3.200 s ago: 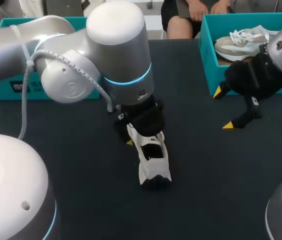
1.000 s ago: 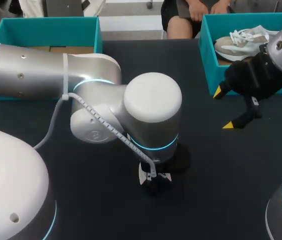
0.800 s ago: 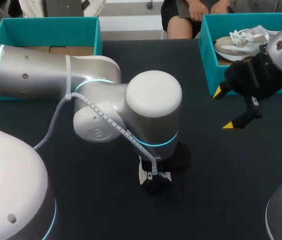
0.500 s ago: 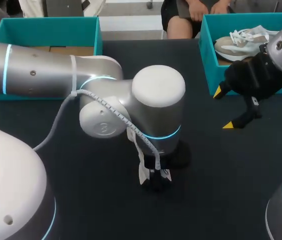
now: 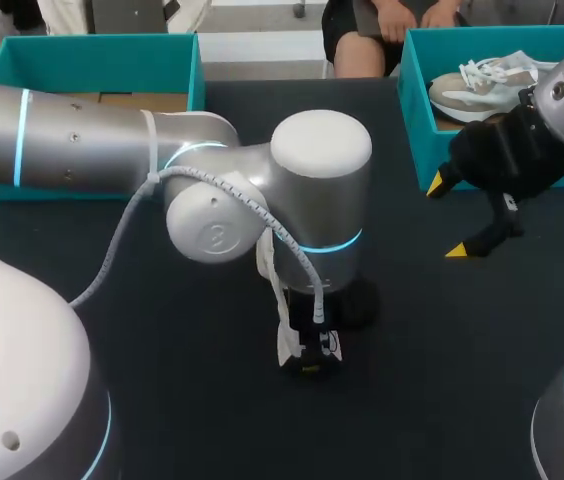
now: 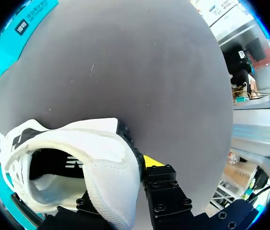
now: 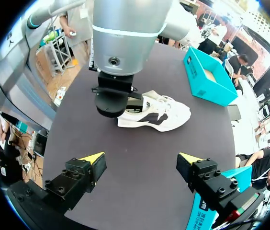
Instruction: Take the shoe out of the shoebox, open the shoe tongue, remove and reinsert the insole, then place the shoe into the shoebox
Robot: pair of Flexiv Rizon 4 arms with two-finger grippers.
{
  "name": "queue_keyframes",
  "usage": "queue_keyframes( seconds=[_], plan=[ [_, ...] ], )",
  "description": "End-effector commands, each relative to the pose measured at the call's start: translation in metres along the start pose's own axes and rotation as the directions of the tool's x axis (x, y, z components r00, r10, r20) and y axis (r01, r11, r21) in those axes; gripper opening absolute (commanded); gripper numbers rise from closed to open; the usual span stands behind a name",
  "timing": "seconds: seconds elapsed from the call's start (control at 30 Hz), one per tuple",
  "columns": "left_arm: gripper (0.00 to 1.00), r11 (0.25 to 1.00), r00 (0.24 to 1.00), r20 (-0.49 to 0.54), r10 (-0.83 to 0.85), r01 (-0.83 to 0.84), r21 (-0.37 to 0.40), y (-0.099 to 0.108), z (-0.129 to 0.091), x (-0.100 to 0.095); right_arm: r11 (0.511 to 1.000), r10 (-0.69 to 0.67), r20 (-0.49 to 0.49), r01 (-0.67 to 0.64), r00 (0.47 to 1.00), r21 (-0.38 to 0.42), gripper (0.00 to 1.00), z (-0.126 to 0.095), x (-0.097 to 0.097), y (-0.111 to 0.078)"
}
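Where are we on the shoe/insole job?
Done: the white shoe is out of its box and sits on the table. In hand: the left gripper is at its heel; whether it grips is unclear. The right gripper hangs open and empty, off to the side. Left: no loose insole is in view, so the tongue and insole steps look pending, though I can't be sure; then reboxing.

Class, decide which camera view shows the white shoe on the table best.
The right wrist view: the white shoe shows nearly whole, from the side. In the head view the left arm hides most of it. The left wrist view shows only its heel end, close up.
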State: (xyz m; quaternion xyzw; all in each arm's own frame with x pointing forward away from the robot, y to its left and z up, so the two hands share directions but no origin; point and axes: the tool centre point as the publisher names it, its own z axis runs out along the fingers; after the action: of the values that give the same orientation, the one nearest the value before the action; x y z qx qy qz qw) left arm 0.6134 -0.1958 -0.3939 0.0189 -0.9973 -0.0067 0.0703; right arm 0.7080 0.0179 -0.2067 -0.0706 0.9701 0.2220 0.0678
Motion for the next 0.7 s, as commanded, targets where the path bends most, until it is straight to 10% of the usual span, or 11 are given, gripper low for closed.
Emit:
queue_keyframes(
  seconds=[0.03, 0.7],
  plan=[
    [0.00, 1.000, 0.998, -0.060, -0.018, 0.017, -0.017, 0.010, -0.015, -0.003, 1.000, 0.001, 0.000, -0.001, 1.000, 0.003, 1.00, 0.001, 0.000, 0.000],
    [0.00, 0.998, 0.995, -0.086, 0.056, -0.057, -0.009, 0.066, -0.201, 0.022, 1.000, 0.001, 0.000, -0.001, 1.000, 0.003, 1.00, 0.001, 0.000, 0.000]
  ],
)
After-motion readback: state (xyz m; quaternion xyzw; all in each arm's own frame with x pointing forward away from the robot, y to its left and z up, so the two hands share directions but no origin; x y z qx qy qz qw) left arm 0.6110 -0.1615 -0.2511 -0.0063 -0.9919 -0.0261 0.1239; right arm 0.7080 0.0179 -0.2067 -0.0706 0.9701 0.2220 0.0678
